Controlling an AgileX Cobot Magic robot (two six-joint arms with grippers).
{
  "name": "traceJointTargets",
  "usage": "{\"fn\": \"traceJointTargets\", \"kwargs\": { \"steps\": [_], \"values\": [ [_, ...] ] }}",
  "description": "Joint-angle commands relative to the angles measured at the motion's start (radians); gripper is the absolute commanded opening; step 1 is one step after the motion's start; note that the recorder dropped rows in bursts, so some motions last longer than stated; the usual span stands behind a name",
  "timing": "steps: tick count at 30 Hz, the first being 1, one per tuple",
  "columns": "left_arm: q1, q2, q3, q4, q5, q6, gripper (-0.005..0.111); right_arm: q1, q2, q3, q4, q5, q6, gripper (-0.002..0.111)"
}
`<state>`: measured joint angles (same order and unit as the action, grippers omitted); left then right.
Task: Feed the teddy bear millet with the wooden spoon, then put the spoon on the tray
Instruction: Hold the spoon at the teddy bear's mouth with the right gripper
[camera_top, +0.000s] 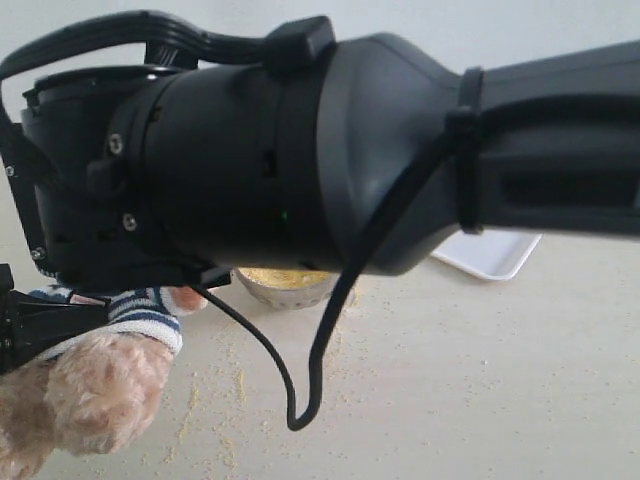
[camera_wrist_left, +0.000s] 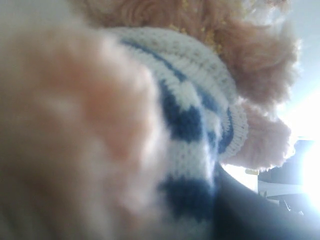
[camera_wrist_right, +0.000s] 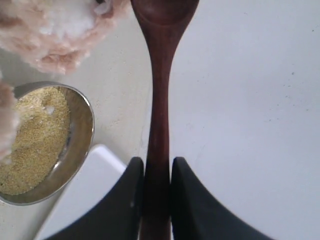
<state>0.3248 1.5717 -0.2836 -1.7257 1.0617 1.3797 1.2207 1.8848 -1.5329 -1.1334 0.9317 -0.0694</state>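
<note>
Pale tabletop (camera_top: 480, 380) bearing a small steel bowl (camera_top: 285, 292) heaped with millet (camera_top: 283, 276) and, to its right in the exterior view, a white tray (camera_top: 495, 255). Loose grains (camera_top: 215, 400) lie scattered on the surface in front of the bowl.

Yellow millet (camera_top: 281, 277): in round steel bowl (camera_top: 285, 293)
Fluffy light-brown teddy bear (camera_top: 95, 385): left of bowl
Flat white tray (camera_top: 497, 256): right of bowl

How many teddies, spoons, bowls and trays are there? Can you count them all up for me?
teddy bear: 1
wooden spoon: 1
steel bowl, full of millet: 1
white tray: 1
Total: 4 things
</note>
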Motion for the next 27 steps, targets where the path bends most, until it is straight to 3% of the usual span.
{"fn": "traceJointTargets", "kwargs": {
  "steps": [1,17,27],
  "values": [
    [-0.001,-0.001,0.002,-0.019,0.034,0.011,0.005,0.008,0.000,-0.002,0.008,0.006,0.017,0.000],
    [-0.001,-0.001,0.002,-0.019,0.034,0.011,0.005,-0.014,-0.015,-0.002,0.231,0.002,0.064,0.000],
    [-0.001,-0.001,0.002,-0.019,0.034,0.031,0.005,-0.170,-0.114,-0.002,0.453,-0.033,0.051,0.000]
  ]
}}
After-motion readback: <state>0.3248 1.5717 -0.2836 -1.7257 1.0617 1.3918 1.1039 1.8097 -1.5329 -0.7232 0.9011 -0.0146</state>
